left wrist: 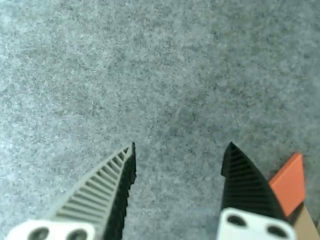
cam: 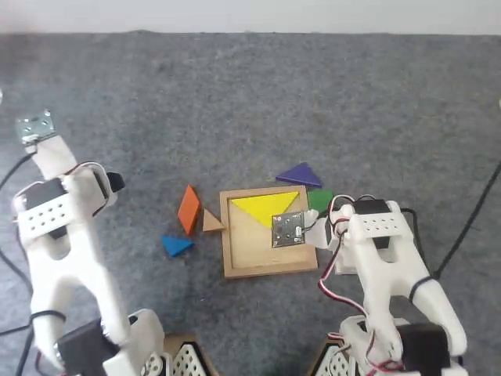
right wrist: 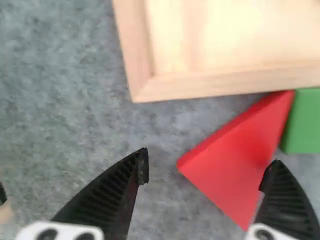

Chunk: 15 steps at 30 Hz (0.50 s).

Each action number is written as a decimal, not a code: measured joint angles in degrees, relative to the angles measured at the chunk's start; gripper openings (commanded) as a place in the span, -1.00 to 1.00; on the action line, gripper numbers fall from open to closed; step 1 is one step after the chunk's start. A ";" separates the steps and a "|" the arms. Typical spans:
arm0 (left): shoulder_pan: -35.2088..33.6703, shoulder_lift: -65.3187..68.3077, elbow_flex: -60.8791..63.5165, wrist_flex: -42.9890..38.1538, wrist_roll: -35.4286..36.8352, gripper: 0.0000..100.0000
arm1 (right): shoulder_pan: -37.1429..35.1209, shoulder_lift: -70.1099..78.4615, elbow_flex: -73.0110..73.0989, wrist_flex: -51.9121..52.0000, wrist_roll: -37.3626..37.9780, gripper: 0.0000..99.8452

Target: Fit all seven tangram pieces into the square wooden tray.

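Up high, the right arm (cam: 383, 258) covers the right rim of the tray (cam: 266, 270) and part of the green piece (cam: 319, 199). The tan piece (left wrist: 289, 182) runs off the left wrist view's edge.

The desk (cam: 235, 94) is covered by a grey, felt-like mat with a coarse, speckled nap, which reaches from the near edge to the far side. Along the far side, a pale, plain strip (cam: 250, 14) runs the full width of the high view. A thin black cable (cam: 468, 225) lies slantwise over the mat at the right edge, and a second cable (cam: 14, 170) curves at the left edge.
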 measured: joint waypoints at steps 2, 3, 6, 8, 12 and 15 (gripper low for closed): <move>0.00 0.00 0.00 0.00 0.00 -0.45 | 0.97 2.73 -0.62 -1.32 0.09 -0.28; 0.00 0.00 0.00 0.00 0.00 -0.45 | 1.58 4.22 -1.67 -1.67 0.09 -0.28; 0.00 0.00 0.00 0.00 0.00 -0.45 | 3.16 9.67 -5.10 -1.76 0.09 -0.28; 0.00 0.00 0.00 0.00 0.00 -0.45 | 3.52 12.31 -7.12 -1.58 0.09 -0.28; 0.00 0.00 0.00 0.00 0.00 -0.45 | 3.78 13.27 -8.88 -0.18 0.09 -0.28; 0.00 0.00 0.00 0.00 0.00 -0.45 | 3.96 12.75 -9.85 1.49 1.93 -0.28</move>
